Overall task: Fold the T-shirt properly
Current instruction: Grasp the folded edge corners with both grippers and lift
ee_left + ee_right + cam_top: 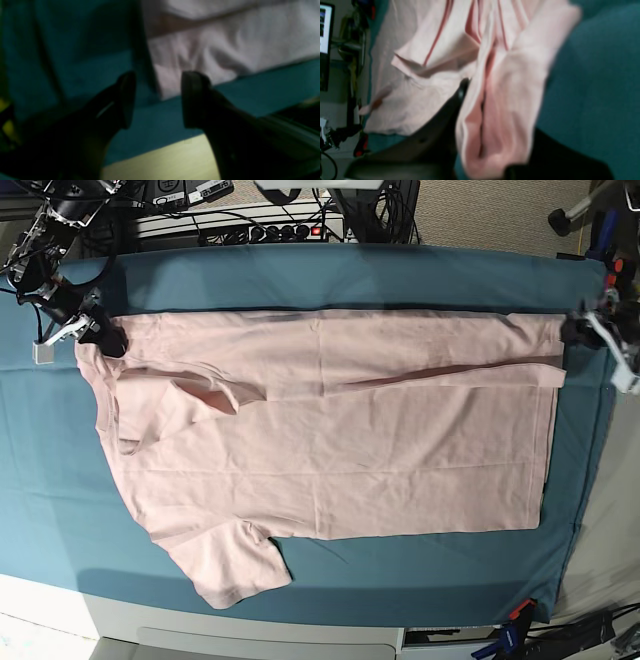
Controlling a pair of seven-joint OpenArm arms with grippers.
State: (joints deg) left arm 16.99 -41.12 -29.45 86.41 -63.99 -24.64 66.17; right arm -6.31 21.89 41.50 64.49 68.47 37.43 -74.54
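T-shirt [330, 440] lies plain side up on the teal table cloth [330, 275], long axis running left-right in the base view: collar end by the right gripper [100, 338], hem end by the left gripper [578, 330].

Far edge strip is already turned over onto the body; near sleeve [235, 565] sticks out flat toward the front edge.

Right gripper [495, 160] is clamped on a bunched wad of pink cloth at the far shoulder corner — fabric spills between the black fingers [440, 130] in soft rolled pleats.

Left gripper [158, 100] is parted, nothing between the pads [191, 100]. The far hem corner of the shirt [225, 55] sits just ahead of it, slightly toward one pad, not quite centred in the gap (blurry, so contact is unclear — looks apart).

So the next move hinges on the left side: hem corner is straight ahead, a short advance then pinch.

Material: thin matte cotton, limp, creases easily; two layers at the folded edge. Cloth underneath is fuzzy, may grab.
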